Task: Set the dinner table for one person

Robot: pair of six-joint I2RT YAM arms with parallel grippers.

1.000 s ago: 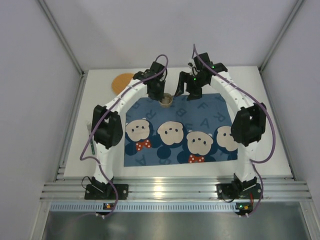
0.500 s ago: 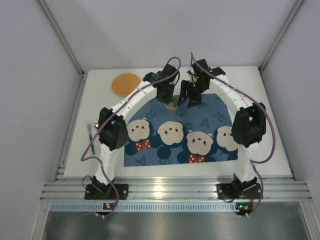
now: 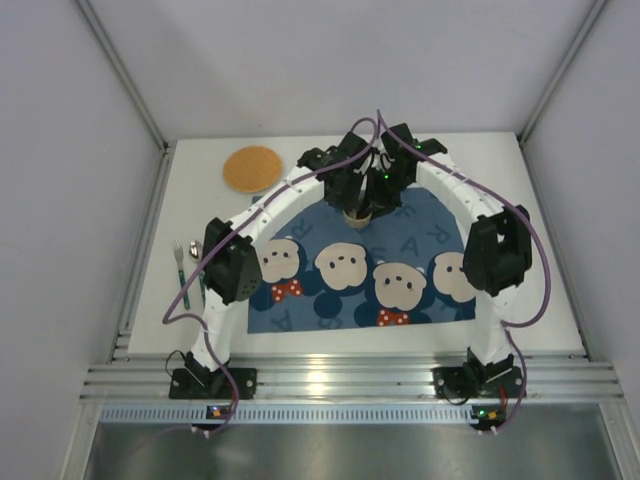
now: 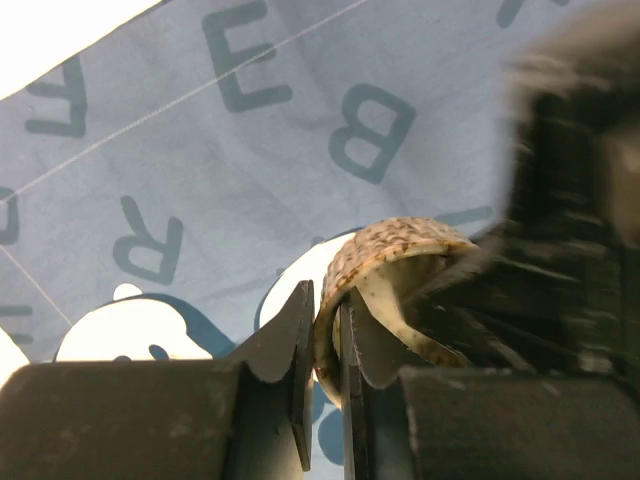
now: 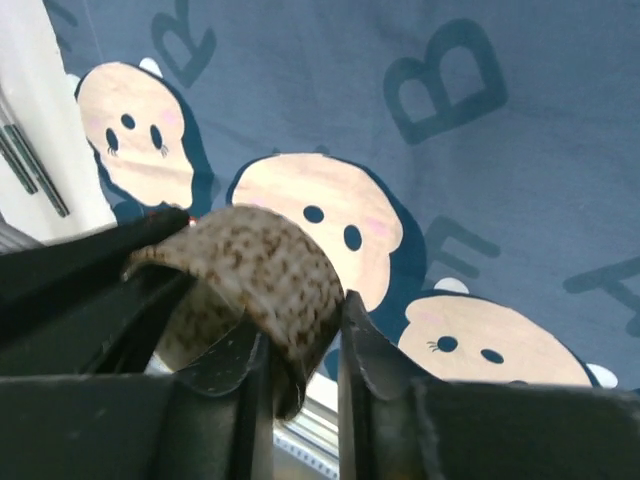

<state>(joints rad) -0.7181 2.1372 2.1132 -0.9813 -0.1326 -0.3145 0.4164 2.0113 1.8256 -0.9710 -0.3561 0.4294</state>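
White smooth dinner table (image 3: 190, 200) — flat, rectangular; left hand (image 4: 325, 318), right hand (image 5: 300, 350) both clamped on speckled cup (image 5: 270, 260).

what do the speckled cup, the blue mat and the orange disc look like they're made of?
The small brown-speckled cup: thin wall, cream inside, mottled matte outside; probably glazed ceramic, though melamine is possible.
The blue bear-printed placemat: cloth, matte, with printed letters and fine stitch lines across it.
The round flat orange disc: evenly coloured and matte; too small here to tell plastic from woven fibre.
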